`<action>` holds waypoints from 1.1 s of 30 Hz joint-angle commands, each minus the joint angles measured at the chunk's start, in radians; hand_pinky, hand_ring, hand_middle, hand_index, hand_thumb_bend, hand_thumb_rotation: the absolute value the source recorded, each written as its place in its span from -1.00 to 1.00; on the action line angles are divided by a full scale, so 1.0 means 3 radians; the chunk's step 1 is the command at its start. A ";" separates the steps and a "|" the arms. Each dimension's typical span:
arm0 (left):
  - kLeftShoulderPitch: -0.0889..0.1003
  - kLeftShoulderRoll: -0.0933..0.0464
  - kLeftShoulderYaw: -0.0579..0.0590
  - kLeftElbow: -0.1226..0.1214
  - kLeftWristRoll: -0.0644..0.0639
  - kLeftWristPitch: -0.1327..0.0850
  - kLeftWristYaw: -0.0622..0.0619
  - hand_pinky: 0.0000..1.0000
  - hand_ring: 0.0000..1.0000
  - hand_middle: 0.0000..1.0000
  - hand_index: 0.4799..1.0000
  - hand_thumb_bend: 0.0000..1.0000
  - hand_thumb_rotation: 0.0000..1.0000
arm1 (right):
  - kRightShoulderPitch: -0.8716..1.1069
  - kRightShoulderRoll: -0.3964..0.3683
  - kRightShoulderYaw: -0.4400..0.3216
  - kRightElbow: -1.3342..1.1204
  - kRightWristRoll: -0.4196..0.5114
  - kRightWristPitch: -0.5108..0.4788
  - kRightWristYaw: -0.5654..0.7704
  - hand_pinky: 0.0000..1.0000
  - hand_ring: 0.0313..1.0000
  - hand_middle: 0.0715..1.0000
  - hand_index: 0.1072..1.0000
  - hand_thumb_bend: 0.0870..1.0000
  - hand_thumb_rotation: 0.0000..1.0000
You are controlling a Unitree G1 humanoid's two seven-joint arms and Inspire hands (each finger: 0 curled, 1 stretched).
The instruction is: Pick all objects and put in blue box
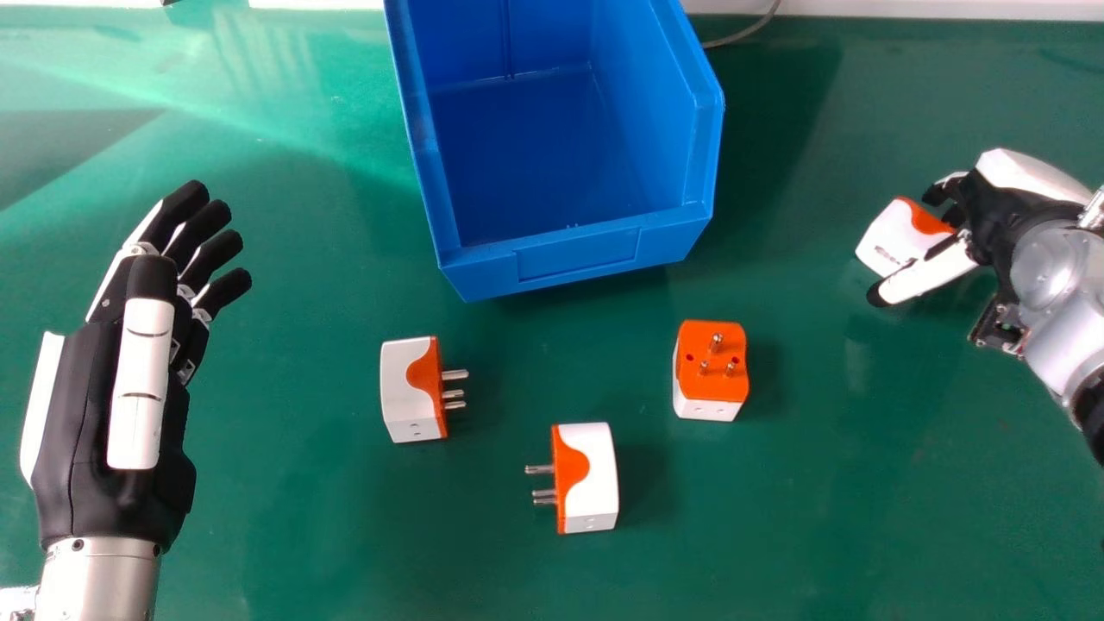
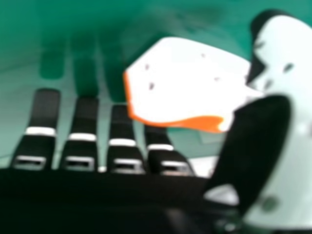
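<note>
My right hand (image 1: 1000,203) is at the right of the head view, its fingers and thumb around a white-and-orange plug adapter (image 1: 893,237). In the right hand view the adapter (image 2: 187,83) lies between the fairly straight fingers of my right hand (image 2: 122,134) and its thumb; no firm hold is visible. Three more adapters rest on the green table: one at centre left (image 1: 407,388), one nearest the front (image 1: 591,476) and one with its pins up (image 1: 711,371). The blue box (image 1: 578,254) stands at the back centre. My left hand (image 1: 116,388) is open at the left, holding nothing.
The green table (image 1: 302,535) extends around the adapters. A cable (image 1: 746,33) runs behind the blue box's right side, near the white strip at the table's far edge. The box's raised side walls stand between the two hands.
</note>
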 commanded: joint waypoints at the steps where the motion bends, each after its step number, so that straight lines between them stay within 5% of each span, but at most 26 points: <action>1: 0.0025 0.0023 0.0015 -0.0109 -0.0022 -0.0012 0.0000 0.71 0.75 0.76 0.47 0.41 0.69 | 0.0013 -0.0006 0.0015 0.0073 -0.0001 0.0075 0.0116 0.36 0.54 0.65 0.65 0.06 -0.50; 6: 0.0038 0.0010 0.0018 -0.0181 -0.0031 0.0061 0.0049 0.71 0.74 0.75 0.45 0.42 0.68 | -0.0015 0.0041 0.0059 0.0100 -0.0025 0.0134 0.0117 0.30 0.51 0.61 0.58 0.07 -0.55; 14: 0.0029 0.0028 0.0036 -0.0198 -0.0039 0.0082 0.0027 0.70 0.73 0.75 0.46 0.40 0.69 | -0.0095 0.0115 0.0143 0.0326 -0.0055 0.0108 0.0093 0.28 0.48 0.56 0.49 0.05 -0.62; 20: 0.0038 0.0046 0.0047 -0.0208 -0.0042 0.0090 0.0009 0.72 0.73 0.75 0.47 0.40 0.68 | -0.0061 0.0140 0.0134 0.0376 -0.0030 0.0034 -0.0139 0.33 0.50 0.51 0.06 -0.04 -0.69; 33: 0.0073 0.0055 0.0074 -0.0305 -0.0026 0.0173 0.0025 0.77 0.74 0.75 0.44 0.44 0.69 | 0.0073 0.0141 0.0088 0.0350 0.0004 -0.0161 -0.0605 0.12 0.29 0.34 -0.12 -0.06 -0.75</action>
